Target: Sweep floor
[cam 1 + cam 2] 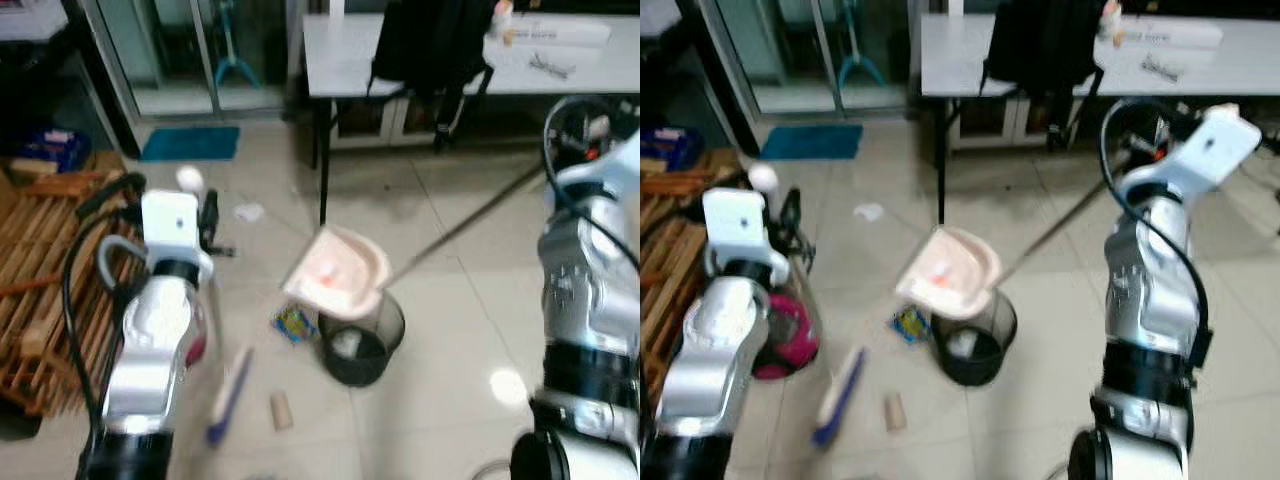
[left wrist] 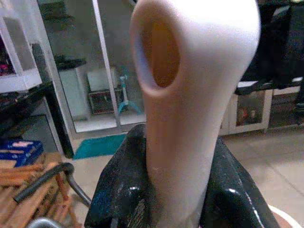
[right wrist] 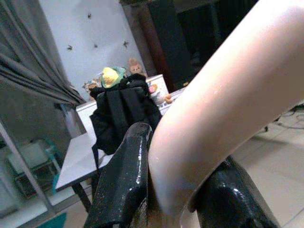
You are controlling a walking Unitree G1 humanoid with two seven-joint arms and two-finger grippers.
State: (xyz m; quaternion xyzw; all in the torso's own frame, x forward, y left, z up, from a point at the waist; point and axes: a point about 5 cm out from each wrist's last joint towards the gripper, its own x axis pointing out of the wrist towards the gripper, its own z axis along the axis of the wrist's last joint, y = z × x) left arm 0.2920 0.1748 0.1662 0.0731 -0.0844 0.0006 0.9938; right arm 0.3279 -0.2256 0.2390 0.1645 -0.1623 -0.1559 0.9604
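My right claw (image 3: 166, 190) squeezes the dustpan (image 1: 338, 272), tipped over the bin (image 1: 362, 345). My left claw (image 2: 175, 190) squeezes the broom handle (image 2: 190, 95). Trash (image 1: 281, 410) near me waits.

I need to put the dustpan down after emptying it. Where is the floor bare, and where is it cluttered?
Bare tile lies right of the bin, toward the right arm. Crowded: the dustpan tilts over the bin, with a wrapper, brush and cardboard tube left of it.

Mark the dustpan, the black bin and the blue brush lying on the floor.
dustpan (image 1: 338, 272), left eye view, middle of its pink scoop.
black bin (image 1: 385, 335), left eye view, mesh wall at its right side.
blue brush (image 1: 840, 396), right eye view, middle of its length.
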